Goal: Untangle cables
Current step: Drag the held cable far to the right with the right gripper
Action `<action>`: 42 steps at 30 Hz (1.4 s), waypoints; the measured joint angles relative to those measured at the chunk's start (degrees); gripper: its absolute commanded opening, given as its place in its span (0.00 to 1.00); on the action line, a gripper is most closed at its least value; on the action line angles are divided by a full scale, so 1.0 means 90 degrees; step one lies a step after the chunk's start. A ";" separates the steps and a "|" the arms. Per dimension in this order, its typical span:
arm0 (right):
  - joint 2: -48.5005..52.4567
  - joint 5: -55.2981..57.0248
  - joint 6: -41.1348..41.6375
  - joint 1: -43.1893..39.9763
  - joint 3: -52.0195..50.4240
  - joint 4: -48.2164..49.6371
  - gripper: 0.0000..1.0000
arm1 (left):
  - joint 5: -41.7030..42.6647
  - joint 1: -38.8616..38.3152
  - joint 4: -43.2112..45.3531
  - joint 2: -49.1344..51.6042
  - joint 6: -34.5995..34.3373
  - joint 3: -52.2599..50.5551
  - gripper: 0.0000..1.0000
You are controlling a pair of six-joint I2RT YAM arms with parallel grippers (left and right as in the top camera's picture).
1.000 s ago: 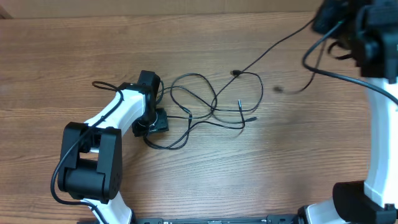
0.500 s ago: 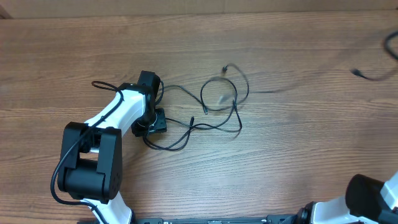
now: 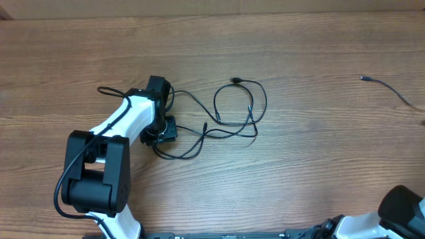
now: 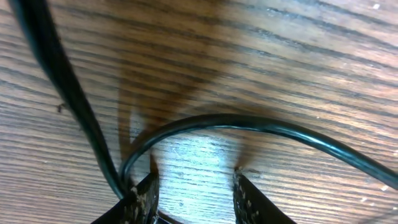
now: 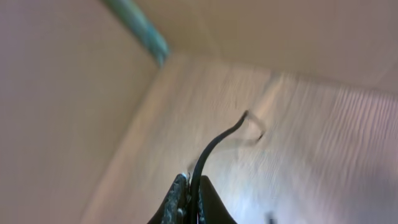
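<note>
A loose tangle of thin black cables (image 3: 234, 109) lies mid-table, with a small plug at its top. My left gripper (image 3: 161, 133) points down at the tangle's left end. In the left wrist view its jaws (image 4: 194, 186) are open on the wood, a black cable (image 4: 249, 122) curves just ahead of them and runs down by the left finger. A separate black cable (image 3: 388, 87) lies at the far right and runs off the frame edge. My right gripper is out of the overhead view. In the blurred right wrist view it (image 5: 191, 186) is shut on a thin black cable (image 5: 214, 146).
The left arm's base (image 3: 150, 236) stands at the front left, the right arm's base (image 3: 405, 212) at the front right corner. The table's back edge (image 3: 212, 10) runs along the top. A thicker black cord (image 4: 56, 74) crosses the left of the left wrist view.
The right arm swung out of the overhead view to the right, pulling one cable free of the tangle. The remaining loops drew together. The left arm stayed put.
</note>
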 measured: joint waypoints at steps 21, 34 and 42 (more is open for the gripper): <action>0.1785 -0.0126 -0.1185 0.0044 0.0010 -0.1134 0.59 | 0.0828 0.0000 -0.0284 -0.2103 0.0175 0.0617 0.51; 0.1785 -0.2373 -0.2171 0.0131 0.0010 -0.1265 0.78 | 0.0797 0.0002 -0.0304 -0.2118 0.0175 0.0617 0.53; 0.1464 -0.2378 -0.2511 0.1188 -0.0194 -0.1239 1.00 | 0.0653 0.0359 -0.0505 -0.2625 0.0175 0.0619 0.57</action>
